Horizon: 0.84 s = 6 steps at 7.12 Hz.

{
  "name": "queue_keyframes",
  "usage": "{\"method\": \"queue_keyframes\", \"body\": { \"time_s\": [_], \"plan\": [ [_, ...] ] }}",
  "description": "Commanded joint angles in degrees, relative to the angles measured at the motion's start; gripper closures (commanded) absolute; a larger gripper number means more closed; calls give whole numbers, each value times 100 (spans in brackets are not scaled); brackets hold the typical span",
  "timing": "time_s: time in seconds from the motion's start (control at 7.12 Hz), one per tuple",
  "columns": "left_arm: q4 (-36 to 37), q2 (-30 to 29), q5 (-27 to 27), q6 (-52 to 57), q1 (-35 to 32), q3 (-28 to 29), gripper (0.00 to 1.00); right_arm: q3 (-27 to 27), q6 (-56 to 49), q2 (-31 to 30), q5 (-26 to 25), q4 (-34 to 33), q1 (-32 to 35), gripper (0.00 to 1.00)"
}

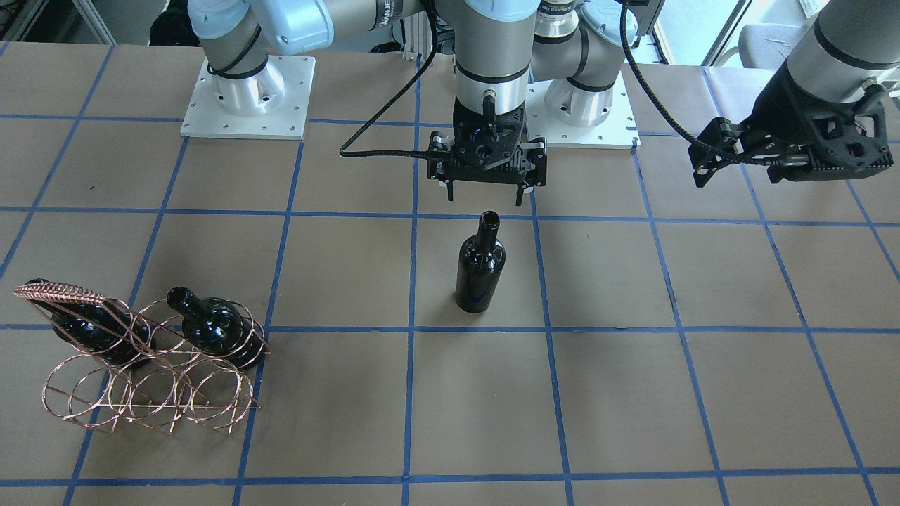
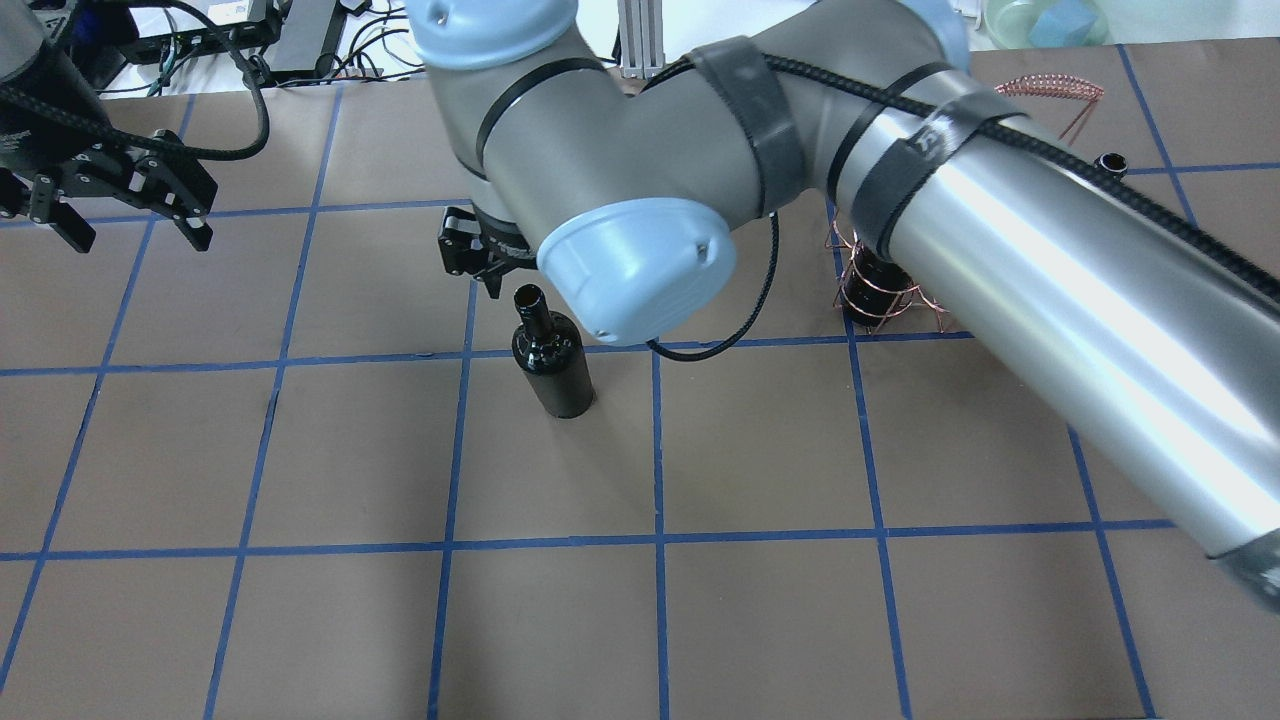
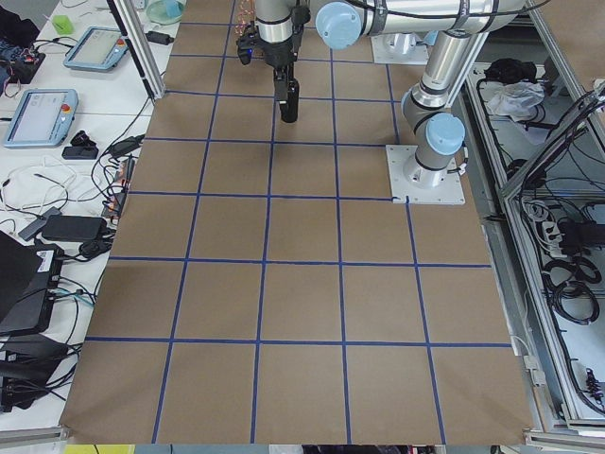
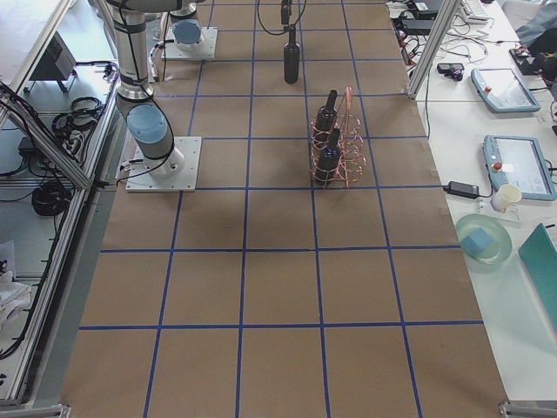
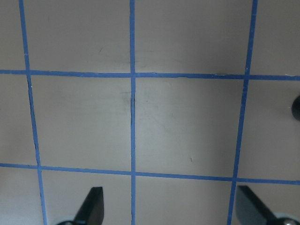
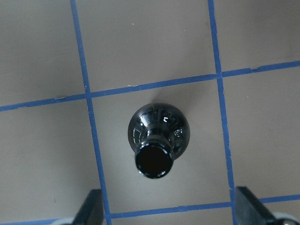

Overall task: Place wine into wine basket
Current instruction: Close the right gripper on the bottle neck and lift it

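Note:
A black-green wine bottle (image 1: 480, 263) stands upright and alone near the middle of the table; it also shows in the overhead view (image 2: 553, 365) and from above in the right wrist view (image 6: 158, 136). My right gripper (image 1: 485, 195) is open, just above and behind the bottle's mouth, not touching it. The copper wire wine basket (image 1: 148, 383) stands towards the robot's right and holds two more bottles (image 1: 214, 327), (image 1: 84, 323). In the overhead view my right arm hides most of the basket (image 2: 880, 290). My left gripper (image 1: 703, 158) is open and empty, far off on the left side.
The table is brown paper with a blue tape grid (image 1: 548, 329). The arm bases (image 1: 246, 98) stand at the robot's edge. My right arm (image 2: 1000, 220) stretches across the table towards the bottle. Side tables with tablets and cables (image 3: 38, 113) flank the table.

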Motion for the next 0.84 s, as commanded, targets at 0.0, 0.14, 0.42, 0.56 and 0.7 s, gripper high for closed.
{"method": "queue_keyframes", "body": {
  "time_s": [0.0,0.14,0.42,0.56,0.7],
  "plan": [
    [-1,0,-34,-1,31,0,0,63,46,139,-42,-70,65,1],
    [-1,0,-43,-1,31,0,0,64,72,262,-51,-71,65,1],
    [-1,0,-43,-1,39,0,0,37,72,438,-68,-280,57,1],
    [-9,0,-34,-1,39,0,0,11,-67,456,-86,-299,4,8],
    [-9,0,-34,-1,39,0,0,20,-146,456,-208,-290,-14,9]
  ]
}}
